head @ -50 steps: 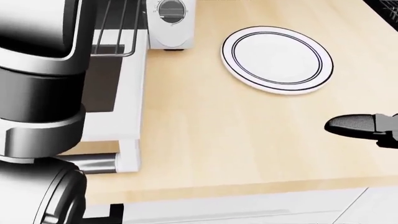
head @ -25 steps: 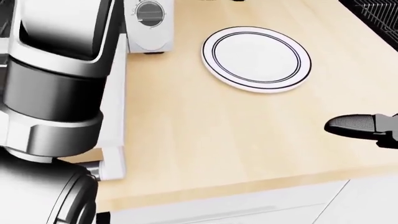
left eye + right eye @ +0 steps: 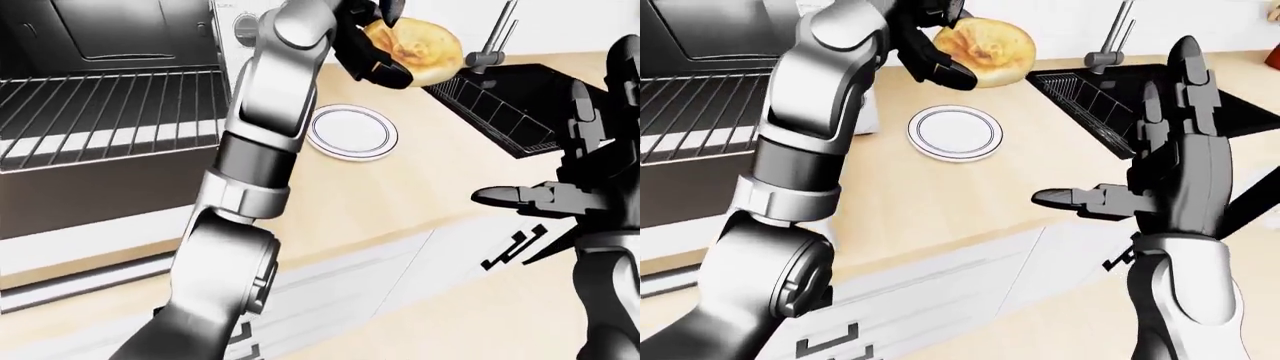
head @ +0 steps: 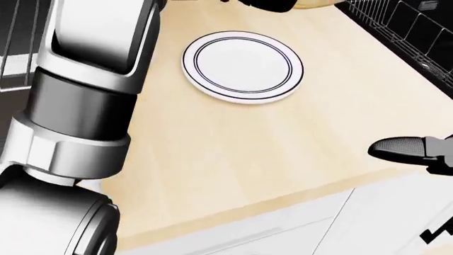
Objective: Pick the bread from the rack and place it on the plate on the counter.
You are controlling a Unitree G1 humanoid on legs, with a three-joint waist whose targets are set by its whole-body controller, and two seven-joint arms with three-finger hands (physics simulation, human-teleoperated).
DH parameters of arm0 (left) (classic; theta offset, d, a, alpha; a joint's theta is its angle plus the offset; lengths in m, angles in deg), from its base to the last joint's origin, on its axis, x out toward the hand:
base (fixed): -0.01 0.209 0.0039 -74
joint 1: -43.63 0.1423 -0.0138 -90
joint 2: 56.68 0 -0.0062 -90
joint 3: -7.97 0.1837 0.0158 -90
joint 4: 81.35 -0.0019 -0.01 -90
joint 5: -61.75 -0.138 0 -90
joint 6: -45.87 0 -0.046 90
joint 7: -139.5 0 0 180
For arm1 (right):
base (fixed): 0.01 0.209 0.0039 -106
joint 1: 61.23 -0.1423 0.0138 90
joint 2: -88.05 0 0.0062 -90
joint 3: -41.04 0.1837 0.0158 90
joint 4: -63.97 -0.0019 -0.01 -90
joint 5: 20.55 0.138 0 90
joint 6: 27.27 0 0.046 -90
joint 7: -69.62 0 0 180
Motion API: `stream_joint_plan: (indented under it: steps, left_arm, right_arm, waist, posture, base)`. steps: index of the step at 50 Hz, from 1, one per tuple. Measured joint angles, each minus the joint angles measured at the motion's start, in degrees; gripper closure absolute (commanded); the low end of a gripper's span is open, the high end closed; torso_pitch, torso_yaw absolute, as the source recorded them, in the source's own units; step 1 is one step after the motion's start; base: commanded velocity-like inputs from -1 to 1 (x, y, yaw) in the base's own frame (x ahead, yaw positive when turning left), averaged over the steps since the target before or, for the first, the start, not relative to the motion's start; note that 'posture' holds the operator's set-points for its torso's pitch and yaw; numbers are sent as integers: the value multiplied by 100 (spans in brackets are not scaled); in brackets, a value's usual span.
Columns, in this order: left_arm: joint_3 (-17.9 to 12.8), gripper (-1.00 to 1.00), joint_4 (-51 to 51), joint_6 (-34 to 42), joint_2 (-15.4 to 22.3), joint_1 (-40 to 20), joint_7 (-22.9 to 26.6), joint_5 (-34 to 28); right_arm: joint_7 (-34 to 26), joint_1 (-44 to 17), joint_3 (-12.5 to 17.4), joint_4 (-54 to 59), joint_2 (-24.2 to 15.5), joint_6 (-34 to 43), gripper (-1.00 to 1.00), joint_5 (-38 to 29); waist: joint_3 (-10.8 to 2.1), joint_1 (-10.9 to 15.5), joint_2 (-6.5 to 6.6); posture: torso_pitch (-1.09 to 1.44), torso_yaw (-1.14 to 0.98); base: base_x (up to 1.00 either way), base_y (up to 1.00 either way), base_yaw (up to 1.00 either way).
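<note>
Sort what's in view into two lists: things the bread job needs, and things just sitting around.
Needed for the job:
bread, gripped in the left hand
plate, bare on the counter
rack, bread already off it

Just there:
sink with its faucet
right hand, open and holding nothing

Kitchen, wooden counter (image 4: 233,143), open oven with wire rack (image 3: 100,112), black sink (image 3: 1110,90), faucet (image 3: 1110,45)
</note>
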Motion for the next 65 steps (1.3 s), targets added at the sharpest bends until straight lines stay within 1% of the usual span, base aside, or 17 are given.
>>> stream_joint_plan:
  steps: [4,9,16,23,33,44,56,65]
  left_arm:
    - [-39,100,-178,-136,1,-10,-95,1]
    - [-98,100,-731,-438,52,-19,-349,6]
    - [-169,100,-1748,-1024,82,-20,-656,95]
    - [-173,100,-2321,-1418,122,-104,-809,133]
    - [-178,100,-2600,-1644,229,-59,-993,-27]
    - [-254,100,-2876,-1750,353,168,-1211,-108]
    - [-310,100,-2988,-1861,544,365,-1416,-145]
    - [-333,100,-3226,-1984,571,376,-1493,-132]
  right_arm:
    - [-3,-6,-10,12,15,-14,-100,-20]
    - [1,-51,-91,84,29,-59,-100,-67]
    - [0,-82,-157,161,50,-117,-100,-128]
    - [-28,-45,-158,219,84,-175,-100,-159]
    - [-53,39,-121,156,116,-200,-100,-162]
    - [-81,76,-130,188,145,-243,-100,-180]
    - [-79,-9,-193,247,129,-228,-100,-223]
    - [-71,-83,-274,323,126,-237,-100,-264]
  waist:
    - [-25,-134,-7]
    - [-72,-266,-6]
    - [-108,-364,-1]
    - [-140,-438,21]
    - [-198,-516,59]
    - [-213,-576,86]
    - [-230,-611,108]
    - [-246,-619,110]
  posture:
    - [0,-44]
    - [0,-44]
    - [0,-44]
    - [0,-44]
    - [0,-44]
    - [0,-44]
    - [0,-44]
    - [0,-44]
  base:
    - [0,0,0]
    - [0,0,0]
    - [0,0,0]
    - [0,0,0]
    - [0,0,0]
    - [0,0,0]
    - [0,0,0]
    - [0,0,0]
